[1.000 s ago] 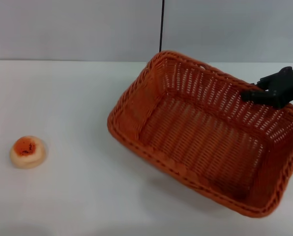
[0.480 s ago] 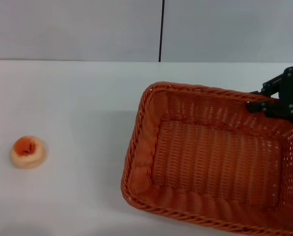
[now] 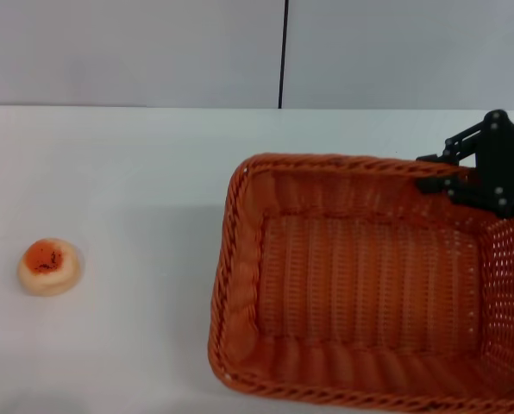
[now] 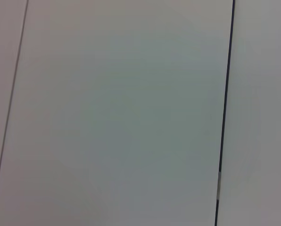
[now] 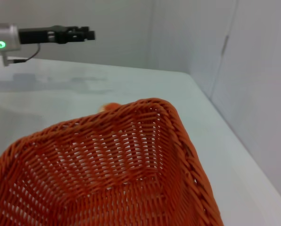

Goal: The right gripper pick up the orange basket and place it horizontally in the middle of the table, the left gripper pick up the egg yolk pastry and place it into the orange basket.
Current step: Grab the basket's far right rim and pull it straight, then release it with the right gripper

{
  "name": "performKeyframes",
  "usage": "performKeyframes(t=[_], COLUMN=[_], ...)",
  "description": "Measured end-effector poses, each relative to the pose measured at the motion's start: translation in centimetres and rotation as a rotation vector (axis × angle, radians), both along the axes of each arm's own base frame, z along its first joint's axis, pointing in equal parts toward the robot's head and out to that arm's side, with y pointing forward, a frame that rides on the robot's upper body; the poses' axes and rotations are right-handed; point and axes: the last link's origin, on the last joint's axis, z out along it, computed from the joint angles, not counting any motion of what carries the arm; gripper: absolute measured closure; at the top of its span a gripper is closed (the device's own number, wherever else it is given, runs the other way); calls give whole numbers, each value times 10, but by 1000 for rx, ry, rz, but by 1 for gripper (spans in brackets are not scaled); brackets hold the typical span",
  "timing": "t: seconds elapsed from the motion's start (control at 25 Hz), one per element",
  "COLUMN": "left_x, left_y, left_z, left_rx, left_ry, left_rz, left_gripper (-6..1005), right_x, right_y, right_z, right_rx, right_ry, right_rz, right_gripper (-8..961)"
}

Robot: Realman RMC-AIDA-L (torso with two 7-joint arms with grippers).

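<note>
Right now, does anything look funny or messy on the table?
Nothing is spilled or broken. The orange basket sits at the table's right side, running off the picture's edge, with the right gripper at its far rim. The egg yolk pastry lies alone at the left.

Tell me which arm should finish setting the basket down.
Right. Its end effector is clamped on the basket's far rim, while the left end effector is above the table, holding nothing.

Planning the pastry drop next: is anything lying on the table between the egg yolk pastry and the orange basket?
Nothing visible. In the head view, bare white table separates the small round cream pastry with its orange-red top from the large orange woven basket, held at its far rim by the right pincer.
</note>
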Motion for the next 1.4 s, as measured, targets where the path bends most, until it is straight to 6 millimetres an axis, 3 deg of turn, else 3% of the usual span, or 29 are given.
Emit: performKeyframes(t=[1.08,1.4], left_x=[0,2], left_y=[-6,0], left_z=[1,0], left_rx=[-15,-18], left_ry=[15,14], left_rz=[-5,-22], left_gripper=[210,211], right_x=[4,-1], right_y=[10,15], right_z=[3,-7], right_rx=[60,33], right_ry=[-80,-66], right_rz=[38,37], right_gripper=[789,790])
